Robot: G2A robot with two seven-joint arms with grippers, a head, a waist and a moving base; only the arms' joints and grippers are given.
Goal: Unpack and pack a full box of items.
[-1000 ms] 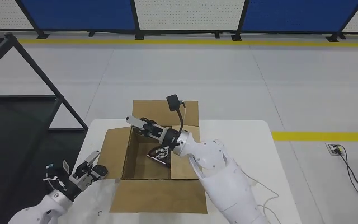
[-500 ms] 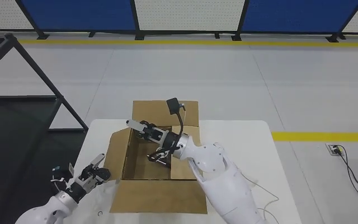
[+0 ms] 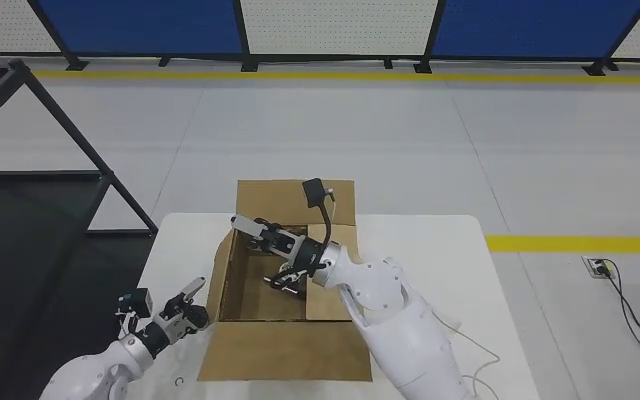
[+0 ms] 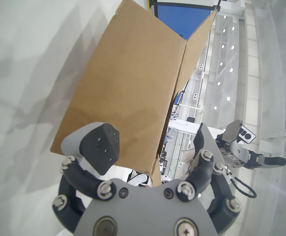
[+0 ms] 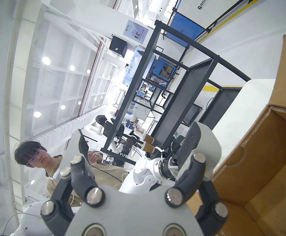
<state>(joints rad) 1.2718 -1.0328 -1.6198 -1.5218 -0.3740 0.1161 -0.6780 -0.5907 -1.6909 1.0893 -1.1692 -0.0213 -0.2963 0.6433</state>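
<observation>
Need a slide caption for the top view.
Right gripper open over the open cardboard box; left gripper open beside it.

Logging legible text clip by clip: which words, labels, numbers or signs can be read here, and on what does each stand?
Brown cardboard box: no print on the faces that show.
White wall panel: one short line of print, cut off by the picture's edge, not readable whole.
Blue-and-white hanging poster: too small to read.
No text can be quoted with confidence.

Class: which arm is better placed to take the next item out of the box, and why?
Likely the right. Its tool is open and empty above the box opening, close to the dark item inside. The left tool, also open, is outside the box, at its side.
</observation>
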